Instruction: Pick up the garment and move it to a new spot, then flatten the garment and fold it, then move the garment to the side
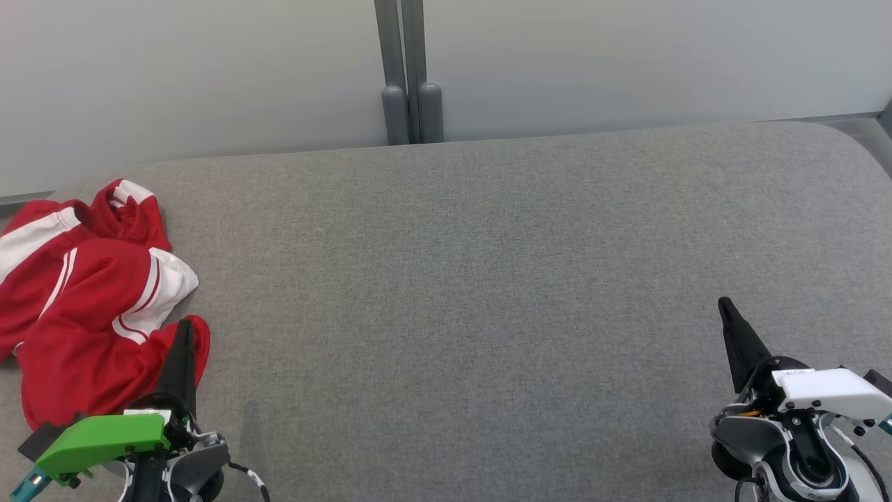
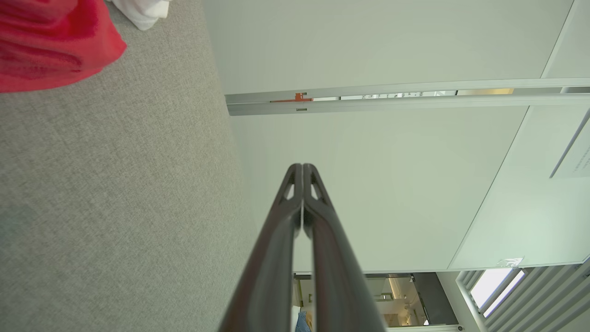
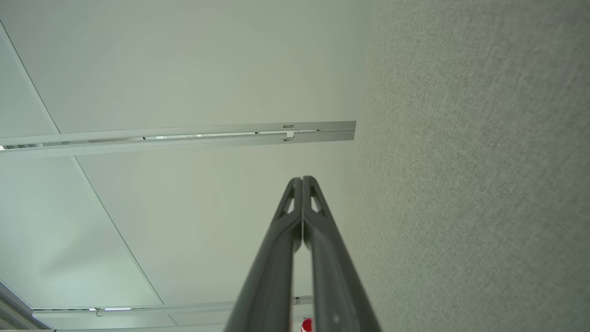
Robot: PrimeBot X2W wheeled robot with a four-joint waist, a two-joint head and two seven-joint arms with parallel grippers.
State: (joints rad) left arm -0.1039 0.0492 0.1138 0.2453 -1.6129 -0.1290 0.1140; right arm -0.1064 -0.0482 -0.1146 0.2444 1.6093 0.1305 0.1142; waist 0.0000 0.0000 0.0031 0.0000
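The garment (image 1: 83,314), red with white stripes, lies crumpled at the far left of the counter (image 1: 488,279), close to its rounded corner. Part of it runs past the left edge of the head view, so it cannot be told whether any cloth hangs over the counter's side. Several layers are bunched together, and no single hem or collar is laid out for a clean pinch.

The left fingers (image 1: 182,341) are pressed together with nothing between them. In the head view they overlap the garment's near red edge. In the left wrist view the garment (image 2: 50,46) sits off to one side while the left fingers (image 2: 303,167) point toward the wall, so no contact is judged. The right fingers (image 1: 728,314) are likewise pressed together and empty, well apart from the garment across the bare counter.

A descent with the fingers not spread would likely only push the cloth, possibly toward the nearby edge. If only a top fold is pinched, the rest may be dragged in a lump or slip free during the move. If several layers are caught together, flattening is likely to be made harder. A long reach would be asked of the right fingers, so the lift may be left one-sided.
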